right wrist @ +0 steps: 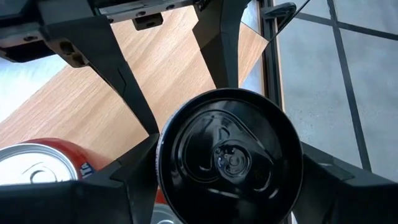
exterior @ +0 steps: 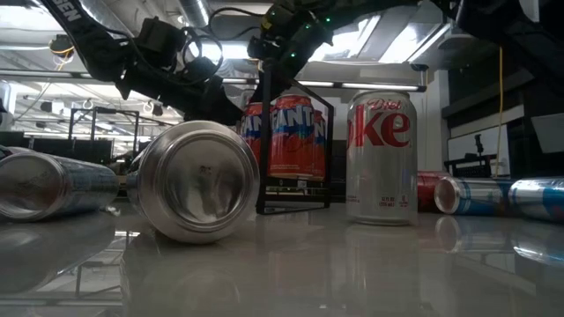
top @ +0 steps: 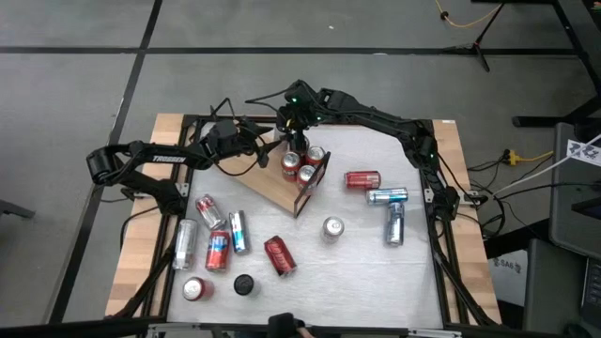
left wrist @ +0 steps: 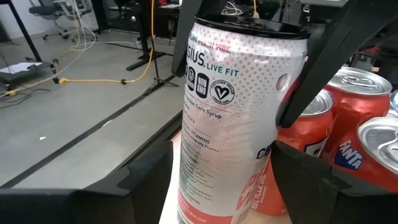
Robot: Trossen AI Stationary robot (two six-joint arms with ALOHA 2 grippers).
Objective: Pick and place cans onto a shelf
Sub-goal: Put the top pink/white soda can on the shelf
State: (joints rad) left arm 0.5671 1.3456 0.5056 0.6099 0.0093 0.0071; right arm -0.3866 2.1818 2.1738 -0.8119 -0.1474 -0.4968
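Observation:
A tall slim white-and-pink can (left wrist: 230,112) with a black top (right wrist: 230,155) stands upright over the light-brown shelf (top: 268,183), at its far end. My left gripper (left wrist: 224,180) has come in from the table's left and my right gripper (right wrist: 229,168) from above; both are shut on this can. Three red cans (top: 306,173) stand upright on the shelf next to it, by the black frame (top: 317,180). Whether the slim can's base touches the board is hidden. My left gripper pinches the slim can's side wall (left wrist: 186,180) between its two fingers, on the printed label. The fingers lie nearly level and come from the table's left, across the upright can. My right gripper pinches the same can just below its black top rim (right wrist: 163,155), one finger on each side. Its fingers slant down from above and from the far right.
Several cans lie on the white table: red and silver ones at the near left (top: 218,250), a red one (top: 362,178) and two blue-and-silver ones (top: 394,225) at the right. A silver can (top: 332,228) stands upright in the middle. A black-topped can stands near the front.

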